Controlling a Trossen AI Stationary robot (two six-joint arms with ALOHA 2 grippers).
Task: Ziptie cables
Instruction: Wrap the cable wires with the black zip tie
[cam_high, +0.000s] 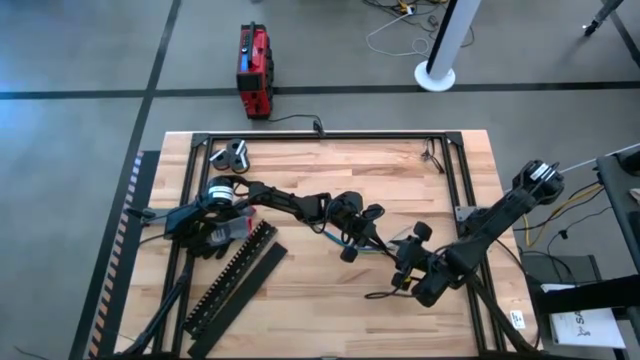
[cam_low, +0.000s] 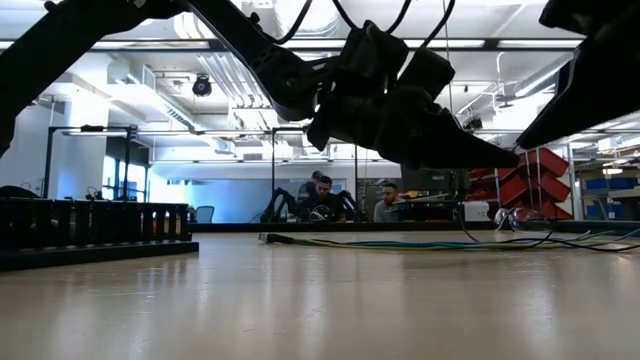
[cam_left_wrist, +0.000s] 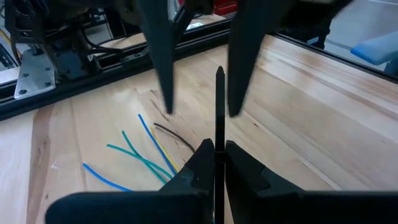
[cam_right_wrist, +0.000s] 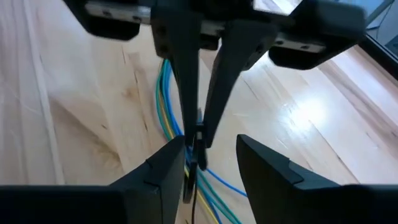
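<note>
Left gripper (cam_left_wrist: 214, 158): fingers pinched together on a thin black zip tie (cam_left_wrist: 219, 106) that stands up straight between them; in the high view this gripper (cam_high: 362, 238) sits near the middle of the table, over the cable bundle.
Right gripper (cam_right_wrist: 211, 162): fingers parted, a clear gap between them, with nothing held; it faces the left gripper's fingers (cam_right_wrist: 186, 81) from close by, and in the high view it (cam_high: 405, 265) lies just right of the left one.
Cables (cam_right_wrist: 166, 106): blue, green and yellow strands run together in a bundle on the wood, passing beneath both sets of fingers; their loose ends (cam_left_wrist: 134, 155) fan out on the table beyond the left gripper, one dark strand among them.
Low view: the cables (cam_low: 400, 241) lie flat along the far part of the tabletop.
Comb-toothed duct (cam_high: 232, 275): lies slantwise at the table's left front, its flat lid just beside it.
Table (cam_high: 330, 310): pale wooden planks in a black frame.
Red box (cam_high: 254, 68): on the floor beyond the table.
</note>
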